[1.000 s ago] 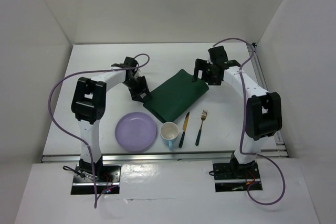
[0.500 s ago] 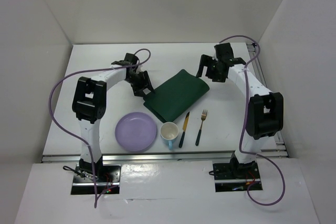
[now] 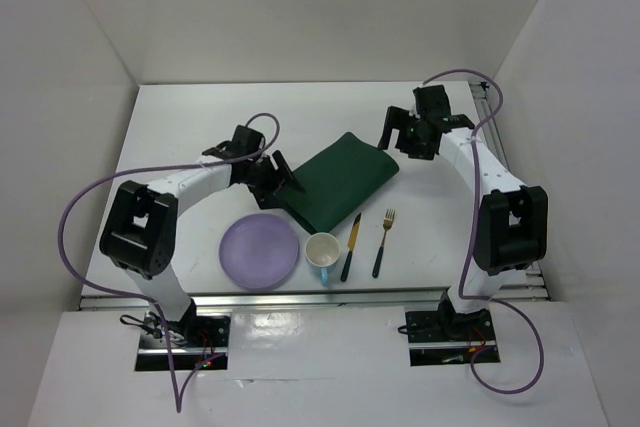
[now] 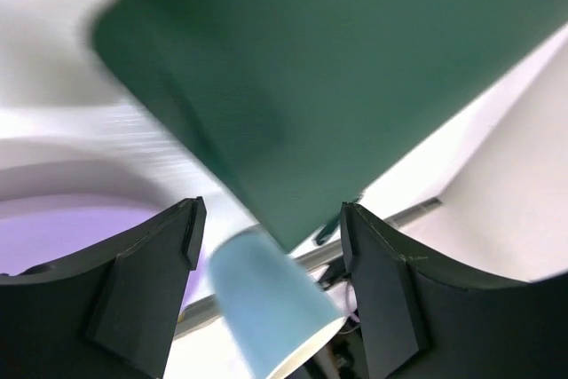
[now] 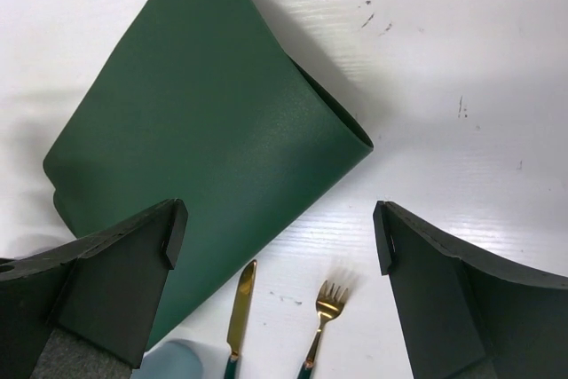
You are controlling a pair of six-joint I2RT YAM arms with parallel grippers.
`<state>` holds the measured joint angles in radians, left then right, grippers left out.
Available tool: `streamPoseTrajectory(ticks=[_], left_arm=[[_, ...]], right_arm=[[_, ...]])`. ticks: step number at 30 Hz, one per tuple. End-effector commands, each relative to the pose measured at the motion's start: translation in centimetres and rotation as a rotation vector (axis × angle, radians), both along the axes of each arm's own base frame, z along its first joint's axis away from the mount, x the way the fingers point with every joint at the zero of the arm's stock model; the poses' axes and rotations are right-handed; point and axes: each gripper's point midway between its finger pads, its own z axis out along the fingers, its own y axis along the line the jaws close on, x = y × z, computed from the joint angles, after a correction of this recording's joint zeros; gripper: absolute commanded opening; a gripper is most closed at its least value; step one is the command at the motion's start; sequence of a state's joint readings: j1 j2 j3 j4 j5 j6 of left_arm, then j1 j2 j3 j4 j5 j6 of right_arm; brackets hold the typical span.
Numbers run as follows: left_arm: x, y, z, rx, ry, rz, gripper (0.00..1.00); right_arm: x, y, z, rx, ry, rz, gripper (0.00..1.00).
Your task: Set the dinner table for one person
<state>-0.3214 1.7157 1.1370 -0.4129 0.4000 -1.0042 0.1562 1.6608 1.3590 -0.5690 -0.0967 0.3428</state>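
The dark green placemat (image 3: 335, 180) lies folded on the white dinner table (image 3: 200, 117); it also shows in the right wrist view (image 5: 204, 148) and the left wrist view (image 4: 337, 68). My left gripper (image 3: 283, 183) is open at the placemat's near left corner. My right gripper (image 3: 400, 137) is open and empty above its far right corner. A purple plate (image 3: 260, 251), a light blue cup (image 3: 322, 252), a gold knife (image 3: 350, 245) and a gold fork (image 3: 383, 242) lie near the front edge. The cup (image 4: 271, 308) shows beyond my left fingers.
White walls enclose the table on three sides. A metal rail (image 3: 505, 162) runs along the right edge. Purple cables loop over both arms. Knife (image 5: 238, 308) and fork (image 5: 321, 321) show low in the right wrist view.
My left arm has lifted, with its gripper at the placemat's near left corner. My right gripper has lifted back from the far right corner. The placemat has barely moved.
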Motion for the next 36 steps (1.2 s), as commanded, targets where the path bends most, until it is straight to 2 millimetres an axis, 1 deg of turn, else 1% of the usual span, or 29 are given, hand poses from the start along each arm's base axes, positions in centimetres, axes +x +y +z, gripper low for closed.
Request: streamPoseTrajectory(ticks=[1,2,3,4,8,9,12,14,15,16,19,20,24,26,30,32,36], left_arm=[[1.2,-2.0,1.4,-0.079,-0.044,0.051,0.81],[1.1,-2.5,1.7,-0.083,-0.052,0.037,0.81],[1.4,-2.5,1.4,-0.073,-0.05,0.043,0.81],[1.2,-3.1,0.9,-0.067,-0.034,0.028,0.81],[1.5,-3.0,-0.3,-0.048,-0.01,0.034,0.81],[1.3,-2.9,-0.3,-0.039,-0.004,0.025,0.81],[1.2,-2.7,-0.5,-0.025,-0.004,0.023,0.86],[1.0,-3.2,-0.5,-0.042,-0.006,0.015,0.88],[0.6,-3.3,-0.7,-0.051,0.015,0.014,0.88],[0.8,-3.4,-0.6,-0.056,0.004,0.013,0.9],[0.7,-3.4,-1.1,-0.051,0.017,0.014,0.9],[0.3,-3.3,-1.5,-0.053,0.032,0.009,0.9],[0.3,-3.5,-2.2,-0.064,0.051,0.02,0.9],[-0.1,-3.9,-2.2,-0.071,0.055,0.006,0.9],[-0.4,-3.6,-3.2,-0.045,0.087,0.014,0.93],[-0.3,-3.3,-3.6,-0.018,0.094,0.028,0.94],[0.1,-3.4,-4.0,-0.017,0.096,0.028,0.94]], right_arm=[[0.1,-0.4,1.6,-0.003,-0.054,-0.002,1.0],[0.1,-0.4,2.0,-0.002,-0.063,-0.002,1.0],[-0.1,-0.5,1.6,-0.003,-0.054,-0.002,1.0],[-0.1,-0.5,1.6,-0.003,-0.054,-0.002,1.0],[-0.2,-0.5,2.0,-0.002,-0.063,-0.002,1.0],[-0.4,-0.5,1.9,-0.003,-0.052,-0.002,1.0],[-0.4,-0.7,1.8,-0.01,-0.053,-0.008,1.0],[-0.3,-1.0,2.2,-0.009,-0.062,-0.017,1.0],[-0.3,-1.0,2.2,-0.009,-0.062,-0.017,1.0],[-0.3,-1.0,2.2,-0.009,-0.062,-0.017,1.0],[-0.3,-1.0,2.2,-0.009,-0.062,-0.017,1.0],[-0.1,-1.0,2.6,-0.007,-0.071,-0.017,1.0],[-0.1,-1.1,2.6,-0.013,-0.073,-0.011,1.0],[-0.1,-1.1,2.6,-0.013,-0.073,-0.011,1.0],[-0.1,-1.0,2.4,-0.015,-0.064,-0.011,1.0],[-0.1,-0.9,2.4,-0.008,-0.063,-0.004,1.0],[-0.1,-0.9,2.4,-0.008,-0.063,-0.004,1.0]])
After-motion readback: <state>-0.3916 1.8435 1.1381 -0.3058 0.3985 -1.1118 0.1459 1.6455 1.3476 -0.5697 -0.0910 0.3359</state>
